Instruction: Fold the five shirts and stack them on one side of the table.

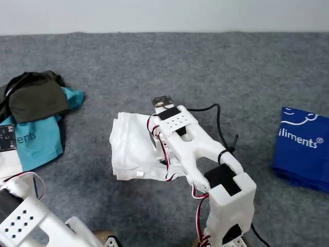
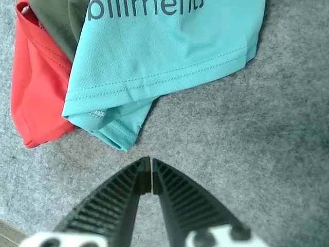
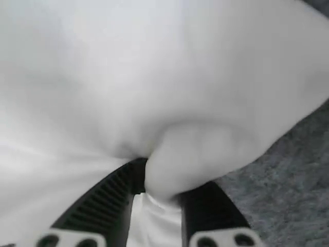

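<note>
obs, from beside the rig: right fingers [image 3: 162,180] are closed on a bunched fold of the white shirt [image 1: 131,146], which lies part-folded in the middle of the grey worktop [image 1: 231,72], under that arm. left fingers [image 2: 150,177] are pressed together with nothing between them, low over bare worktop just beside the hem of the teal shirt [image 2: 169,46].

risks:
- the pinch looks to take several layers at once (cannot tell how many). a pull may then drag the whole bundle and undo its folds rather than turn one flap over.
- thin cloth could slip out of the pinch mid-lift and leave a lopsided fold.
- the arm's black cable [image 1: 218,123] loops beside the arm, on the far side from the shirt; a wide sweep might snag it.

around: the teal shirt, a red shirt [image 2: 38,92] and a dark shirt [image 1: 36,98] are heaped unfolded at one end, overlapping each other. a folded blue shirt [image 1: 303,149] sits at the opposite end, well apart. the stretch of worktop between it and the white shirt looks open.
</note>
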